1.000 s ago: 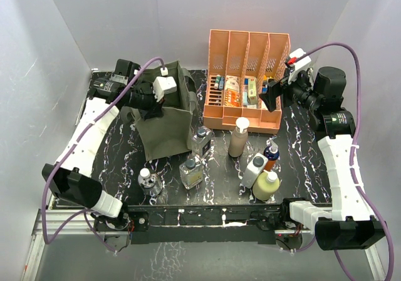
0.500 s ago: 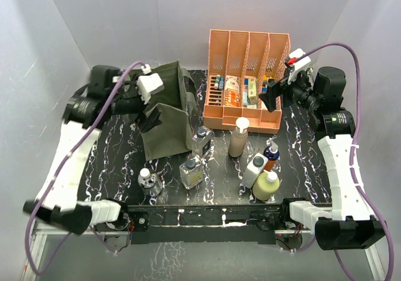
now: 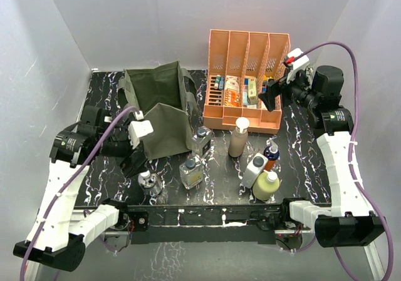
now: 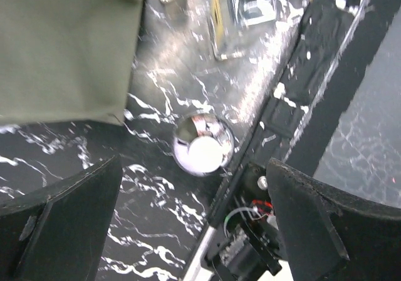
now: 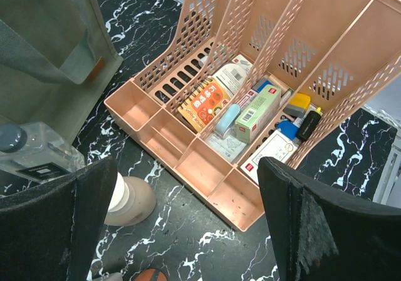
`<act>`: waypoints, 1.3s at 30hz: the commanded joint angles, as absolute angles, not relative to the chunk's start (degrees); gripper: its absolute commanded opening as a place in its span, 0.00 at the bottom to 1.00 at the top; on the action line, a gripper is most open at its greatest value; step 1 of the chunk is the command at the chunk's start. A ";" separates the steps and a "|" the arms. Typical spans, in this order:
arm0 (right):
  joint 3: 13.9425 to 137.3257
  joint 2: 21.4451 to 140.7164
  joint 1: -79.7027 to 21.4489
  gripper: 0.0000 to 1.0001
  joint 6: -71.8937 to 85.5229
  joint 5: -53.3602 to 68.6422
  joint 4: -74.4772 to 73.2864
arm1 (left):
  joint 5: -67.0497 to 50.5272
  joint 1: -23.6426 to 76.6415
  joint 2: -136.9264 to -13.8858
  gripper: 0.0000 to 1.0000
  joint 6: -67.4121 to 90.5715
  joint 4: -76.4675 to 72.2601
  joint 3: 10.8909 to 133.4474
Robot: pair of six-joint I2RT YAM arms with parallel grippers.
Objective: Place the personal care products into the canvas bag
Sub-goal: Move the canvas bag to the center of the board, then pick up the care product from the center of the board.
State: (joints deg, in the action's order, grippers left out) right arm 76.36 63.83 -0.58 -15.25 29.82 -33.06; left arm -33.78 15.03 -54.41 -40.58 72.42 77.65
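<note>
Your marbled table [image 3: 299,140] carries the olive canvas bag [image 3: 160,106] at back left, upright, mouth open, just beside the peach file organiser [image 3: 247,49]. All seven bottles stand outside the bag: beige bottle [image 3: 239,137], yellow bottle [image 3: 266,185], white bottle [image 3: 254,170], a clear bottle by the bag [image 3: 202,140], a middle clear bottle [image 3: 191,173], a front-left clear bottle [image 3: 150,182] and an orange-blue bottle [image 3: 271,154]. Your left gripper [image 3: 133,163] is spread over the front-left clear bottle; your right gripper [image 3: 270,96], also spread, hangs over the organiser's right end

Open canvas bag [image 3: 166,131] beside organiser [image 3: 247,49]
</note>
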 commanded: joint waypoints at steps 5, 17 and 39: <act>76.29 64.02 -0.18 0.99 -16.61 27.95 -30.81 | -31.20 14.51 -51.93 0.95 -51.63 81.80 68.50; 74.37 63.63 -0.18 0.99 -17.22 26.75 -30.33 | -30.59 14.59 -52.72 0.87 -60.64 71.80 56.31; 74.01 62.91 -0.18 0.99 -16.87 27.75 -30.11 | -35.85 14.66 -55.80 0.58 -59.51 67.16 52.79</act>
State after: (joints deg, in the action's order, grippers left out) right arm 74.15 64.20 -0.58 -16.47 27.20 -32.86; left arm -33.04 14.74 -55.46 -58.54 67.22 53.45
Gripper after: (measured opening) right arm 0.987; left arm 0.591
